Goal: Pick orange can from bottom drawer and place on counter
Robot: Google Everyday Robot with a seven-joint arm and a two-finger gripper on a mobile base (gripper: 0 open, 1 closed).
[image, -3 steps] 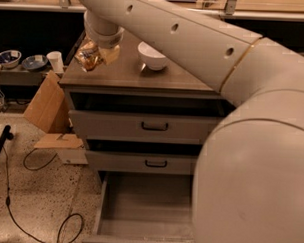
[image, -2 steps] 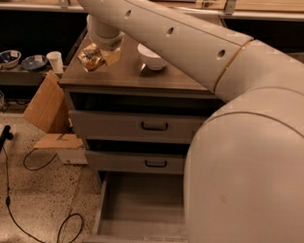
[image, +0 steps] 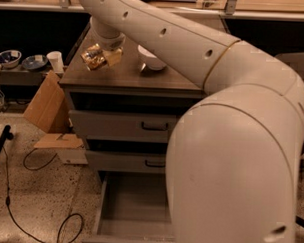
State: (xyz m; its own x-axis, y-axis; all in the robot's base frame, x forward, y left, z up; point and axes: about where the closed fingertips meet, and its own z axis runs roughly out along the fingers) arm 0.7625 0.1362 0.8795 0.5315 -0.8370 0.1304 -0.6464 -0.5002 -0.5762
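Note:
My gripper (image: 100, 57) hangs over the left part of the counter (image: 128, 77), shut on the orange can (image: 94, 57), a shiny copper-orange can held tilted just above the counter top. The bottom drawer (image: 134, 203) stands pulled open below, its grey floor bare. My big white arm covers the right side of the view and hides the drawer's right part.
A white bowl (image: 153, 58) sits on the counter right of the gripper. Two closed drawer fronts with black handles (image: 154, 126) are above the open drawer. Cardboard (image: 47, 102), a white cup (image: 56, 61), bowls (image: 9, 58) and a black cable (image: 38, 224) lie at the left.
The arm has shifted a little, with the can still held over the counter's left part; the can's place is nearly the same.

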